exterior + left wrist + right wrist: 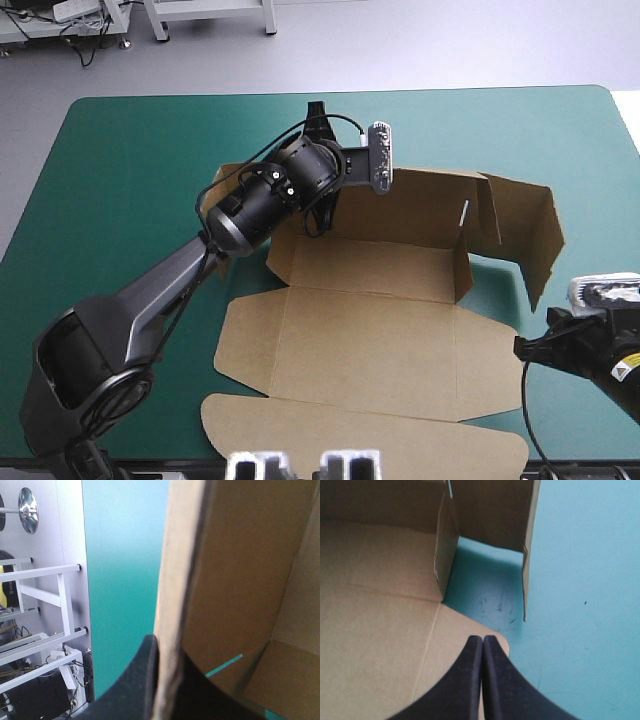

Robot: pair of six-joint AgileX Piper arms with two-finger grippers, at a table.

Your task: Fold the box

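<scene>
At the table's centre, spreading toward 3 o'clock, the brown cardboard box [370,330], a cut sheet half raised, is lying on the teal-green table cover [130,150]. Base and near lid panel are lying flat. The far wall at 12 o'clock is standing up, and the side wall at 3 o'clock is standing too, swung outward.

The black-finned left gripper [167,650] is pinching the far wall's top edge near its 10 o'clock end, one finger on each side of the board, all but closed on it. The black-finned right gripper [482,639] is at the rounded flap at the box's 4 o'clock corner, fingers pressed together, carrying nothing.

Handling, judged only: the board is looking light and stiff, likely bending only along its scored creases and springing back if released. It is probably sliding easily on the cover. The best hold is looking like a thin-edge pinch on a wall's top rim close to a crease, with the other gripper pinning the base.

Hard to make out:
- In the high view the left arm is hiding the box's 9 to 10 o'clock flap and its own fingertips.
- The lid's near edge is running out of view at 6 o'clock.
- The right arm is mostly cut off in the high view.
- Whether the right gripper is touching the flap, cannot tell.
</scene>
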